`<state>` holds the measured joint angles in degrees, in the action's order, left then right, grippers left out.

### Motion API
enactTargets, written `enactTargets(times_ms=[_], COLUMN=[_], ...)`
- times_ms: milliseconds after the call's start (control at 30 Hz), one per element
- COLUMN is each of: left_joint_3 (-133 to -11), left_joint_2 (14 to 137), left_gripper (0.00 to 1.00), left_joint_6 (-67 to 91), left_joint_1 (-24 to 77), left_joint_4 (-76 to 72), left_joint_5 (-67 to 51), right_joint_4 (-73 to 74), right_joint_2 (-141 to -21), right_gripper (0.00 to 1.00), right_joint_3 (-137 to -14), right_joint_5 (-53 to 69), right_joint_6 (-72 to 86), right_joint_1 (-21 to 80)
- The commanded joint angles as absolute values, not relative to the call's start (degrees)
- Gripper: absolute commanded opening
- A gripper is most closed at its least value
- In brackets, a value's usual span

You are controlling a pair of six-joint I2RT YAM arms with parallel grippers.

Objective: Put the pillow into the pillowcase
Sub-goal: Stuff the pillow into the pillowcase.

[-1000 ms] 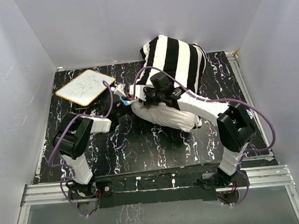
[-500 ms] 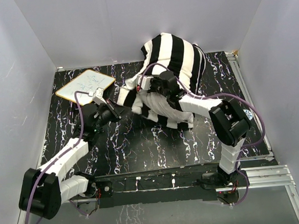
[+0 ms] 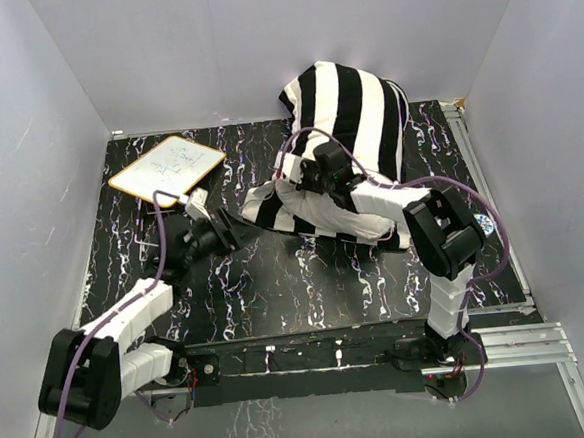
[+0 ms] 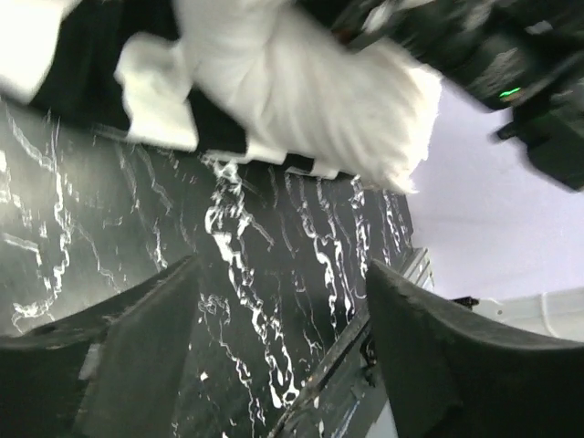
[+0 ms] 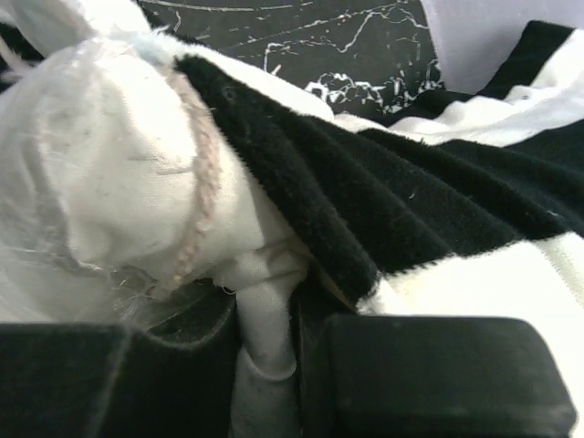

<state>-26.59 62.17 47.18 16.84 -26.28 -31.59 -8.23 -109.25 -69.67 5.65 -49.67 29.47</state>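
My pillowcase (image 3: 349,100), a thin sleeve of wide black and white stripes, is humped up at about one o'clock on the table (image 3: 276,280). Its far end stands plump and its near end trails toward seven o'clock. My pillow (image 5: 100,173), plain white and soft, sits mostly inside. A crumpled white end bulges from the open mouth, the black hem lying against it.

The pillowcase (image 3: 349,100) hides most of the pillow (image 5: 91,182).

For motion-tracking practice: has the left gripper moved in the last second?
Yes: the left gripper has backed off the pillow, toward the arm bases, farther from the whiteboard.
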Motion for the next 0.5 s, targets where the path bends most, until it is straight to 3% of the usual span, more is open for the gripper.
enactTargets(times_ms=[0,133,300,467], left_joint_3=[-20.5,-22.7,-30.7,-40.4], left_joint_2=[66.3,76.7,93.8,107.5], left_gripper=[0.78,0.82,0.54,0.58], left_joint_6=[45.9,46.9,53.4,59.9], left_joint_1=[24.5,27.2,27.1,27.9], left_joint_4=[-36.6,-43.4,-53.4,-58.9], left_joint_5=[-20.1,-13.9,-16.3,-21.6], right_joint_4=[3.9,9.1,13.8,20.2], right_joint_2=[-108.2,-108.5,-108.2,-108.7], right_gripper=[0.08,0.08,0.08,0.08], right_joint_3=[-76.6,-84.7,-91.2,-96.8], right_joint_5=[8.0,12.3,20.6,30.5], right_joint_6=[-38.9,-35.1,-33.1,-34.0], right_joint_1=[24.3,21.7,18.4,15.9])
